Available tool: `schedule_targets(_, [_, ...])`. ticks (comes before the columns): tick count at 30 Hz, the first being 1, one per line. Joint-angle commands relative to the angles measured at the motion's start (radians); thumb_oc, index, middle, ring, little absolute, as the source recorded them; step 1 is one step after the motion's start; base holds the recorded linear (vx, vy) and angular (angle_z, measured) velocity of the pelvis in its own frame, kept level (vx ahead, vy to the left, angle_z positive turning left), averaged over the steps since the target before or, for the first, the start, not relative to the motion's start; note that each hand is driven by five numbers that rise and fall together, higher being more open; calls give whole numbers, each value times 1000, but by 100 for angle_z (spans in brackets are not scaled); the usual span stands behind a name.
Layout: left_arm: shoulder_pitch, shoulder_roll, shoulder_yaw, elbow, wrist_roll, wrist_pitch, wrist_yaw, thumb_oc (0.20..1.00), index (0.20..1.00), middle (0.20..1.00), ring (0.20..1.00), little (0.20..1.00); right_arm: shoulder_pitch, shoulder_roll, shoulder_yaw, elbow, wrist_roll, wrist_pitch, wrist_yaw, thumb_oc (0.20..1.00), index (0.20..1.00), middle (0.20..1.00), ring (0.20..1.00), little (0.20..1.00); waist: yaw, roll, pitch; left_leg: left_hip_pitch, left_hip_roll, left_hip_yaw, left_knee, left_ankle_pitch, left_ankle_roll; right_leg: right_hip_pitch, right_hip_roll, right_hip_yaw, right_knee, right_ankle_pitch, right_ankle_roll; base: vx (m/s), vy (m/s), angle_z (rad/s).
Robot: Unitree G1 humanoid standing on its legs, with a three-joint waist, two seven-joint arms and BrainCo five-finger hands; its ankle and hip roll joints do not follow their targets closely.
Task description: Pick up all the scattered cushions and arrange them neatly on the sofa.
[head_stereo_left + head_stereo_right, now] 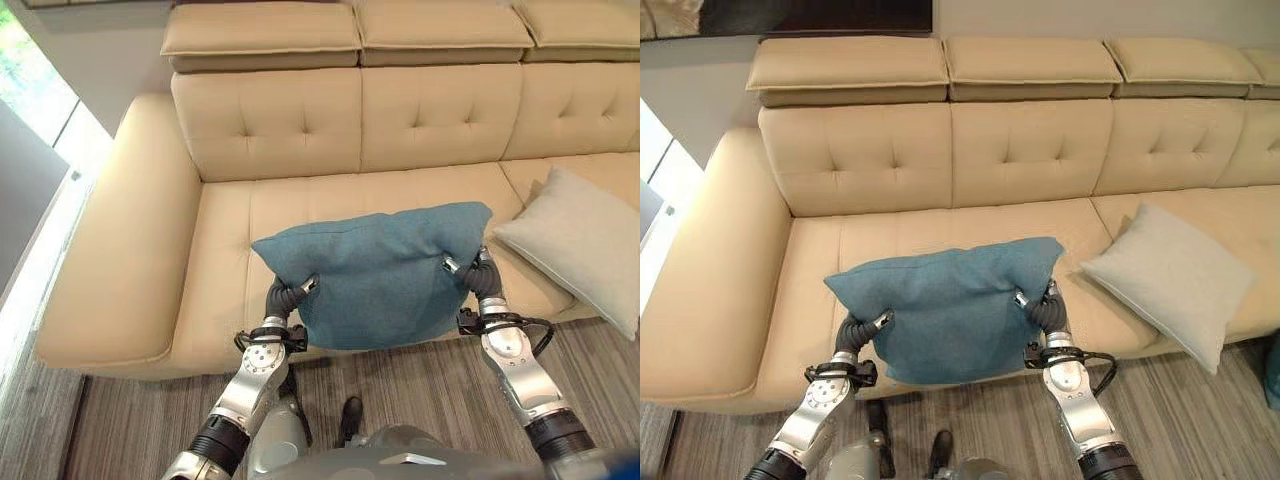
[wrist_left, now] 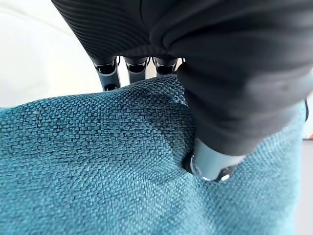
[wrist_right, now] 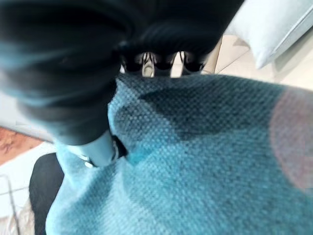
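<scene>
I hold a teal cushion [image 1: 380, 270] between both hands, over the front edge of the beige sofa [image 1: 300, 200]. My left hand [image 1: 285, 296] pinches its left edge: the thumb [image 2: 210, 164] presses into the cloth, with the fingers [image 2: 110, 73] behind the edge. On the right edge my right hand [image 1: 480, 272] grips the same way, thumb [image 3: 100, 149] dug into the fabric. A pale grey cushion [image 1: 585, 245] lies on the seat to the right, leaning over the front edge.
The sofa's wide left armrest [image 1: 120, 240] is on the left, and tufted back cushions [image 1: 440, 115] stand behind the seat. A striped grey rug [image 1: 400, 385] covers the floor in front. A window [image 1: 40, 90] is at far left.
</scene>
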Motion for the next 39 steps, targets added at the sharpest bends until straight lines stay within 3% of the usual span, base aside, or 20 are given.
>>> schedule_targets(1, [-37, 6, -1, -134, 20, -85, -28, 200, 200, 200, 200, 200, -30, -3, -20, -125, -4, -83, 6, 200, 200, 200, 200, 200, 8, -4, -93, -30, -9, 20, 71, -31, 38, 59, -145, 59, 106, -104, 130, 166, 166, -50])
schedule_targets(3, [-43, 14, 3, -140, 21, -87, -25, 200, 200, 200, 200, 200, -52, 10, -15, -125, -10, -84, 10, 200, 200, 200, 200, 200, 16, -4, -97, 2, -34, 35, 73, -75, 66, 31, -183, 56, 205, -107, 158, 196, 231, -55])
schedule_targets(6, [-45, 32, 15, -150, 24, -90, -15, 200, 200, 200, 200, 200, -77, 23, -10, -121, -17, -83, 15, 200, 200, 200, 200, 200, 11, 5, -77, 51, -52, 54, 60, -111, 105, -83, -231, 62, 431, -33, 205, 126, 219, -35])
schedule_targets(7, [-46, 35, 17, -150, 24, -91, -13, 200, 200, 200, 200, 200, -77, 28, -11, -121, -16, -85, 14, 200, 200, 200, 200, 200, 10, 10, -70, 62, -50, 55, 57, -116, 109, -110, -234, 62, 477, -25, 206, 169, 182, 11])
schedule_targets(10, [-44, 32, 27, -140, 23, -96, -25, 200, 200, 200, 200, 200, -71, 30, -28, -113, -13, -85, 17, 200, 200, 200, 200, 200, -10, 25, -64, 126, -61, 29, -6, -116, 100, -190, -215, 32, 365, -33, 182, 187, 25, 28])
schedule_targets(11, [-51, 26, 25, -135, 21, -96, -22, 200, 200, 200, 200, 200, -67, 33, -35, -113, -10, -86, 11, 200, 200, 200, 200, 200, -25, 23, -53, 138, -68, 4, -19, -115, 96, -224, -195, 70, 308, -11, 183, 119, -49, 46])
schedule_targets(14, [-60, 16, 22, -125, 34, -101, -33, 200, 200, 200, 200, 200, -49, 28, -49, -113, -16, -92, 5, 200, 200, 200, 200, 200, -32, 11, -54, 141, -85, -17, -17, -120, 91, -193, -178, 128, 225, 11, 184, 60, -90, 56])
schedule_targets(18, [-52, 14, 26, -137, 49, -98, -51, 200, 200, 200, 200, 200, -24, 11, -68, -103, -25, -86, 3, 200, 200, 200, 200, 200, -36, 14, -94, 175, -85, -23, -50, -116, 74, -99, -160, 102, 107, 21, 174, 113, -108, 22])
schedule_targets(24, [-126, 19, 26, -111, 74, -90, -23, 200, 200, 200, 200, 200, -65, -36, -65, -91, -52, -70, -9, 200, 200, 200, 200, 200, -42, 22, -117, 221, -73, -35, -90, -109, 53, -26, -150, 70, 35, 21, 169, 109, -87, 7])
schedule_targets(29, [-252, 26, 21, -63, 96, -85, 31, 200, 200, 200, 200, 200, -218, -57, -13, -43, -74, -67, -49, 200, 200, 200, 200, 200, -35, 34, -120, 224, -66, -35, -91, -111, 40, 1, -151, 47, -11, 31, 172, 53, -31, 7])
schedule_targets(39, [-649, 63, -25, 103, 83, -92, 141, 200, 200, 200, 200, 200, -623, -75, 99, 101, -79, -42, -145, 200, 200, 200, 200, 200, -15, 57, -50, 87, -61, -62, -91, -63, 20, -128, -152, 37, -12, 62, 181, -69, -14, 15])
